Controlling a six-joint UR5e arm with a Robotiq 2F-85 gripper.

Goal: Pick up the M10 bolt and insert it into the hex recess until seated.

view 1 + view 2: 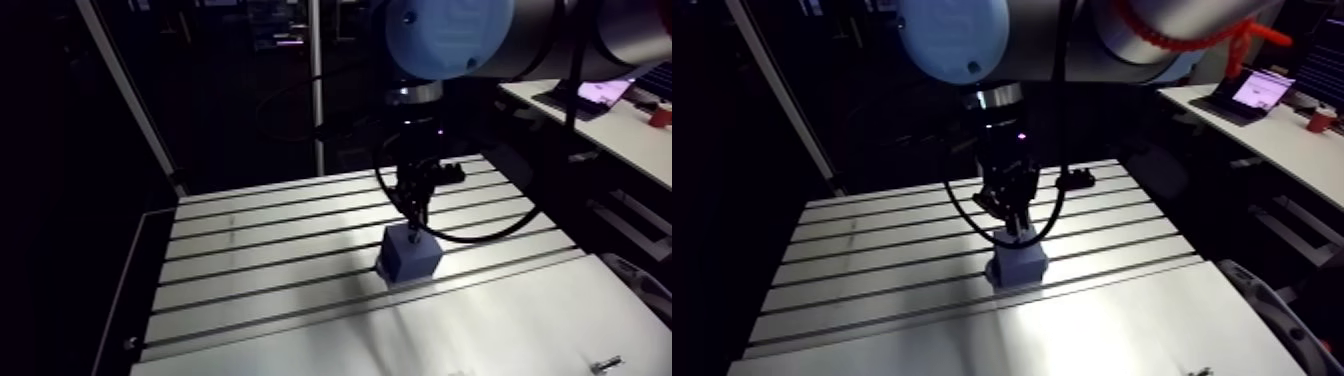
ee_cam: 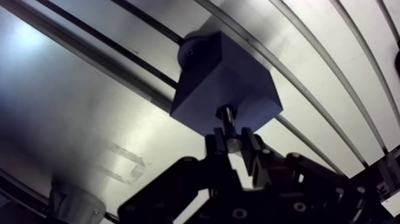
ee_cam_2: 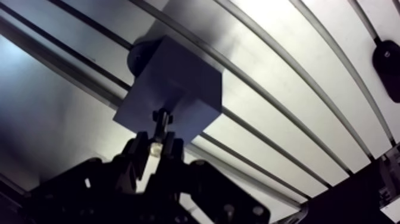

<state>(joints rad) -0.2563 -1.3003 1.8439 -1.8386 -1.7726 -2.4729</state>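
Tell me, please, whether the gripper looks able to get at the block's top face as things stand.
Probably yes: the gripper, shut on the bolt, hangs right over the block, the bolt's tip at its top face, with nothing between them.

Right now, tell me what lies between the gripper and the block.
Only the bolt, clamped in the gripper, its far end meeting the top of the block. The wrist view shows it.

I note the block (image 1: 410,255) on the tabletop (image 1: 250,260), midway between far and near edges. The gripper (image 2: 235,142) stands directly above it, the bolt (image 2: 226,114) in its grip meeting the block's top.
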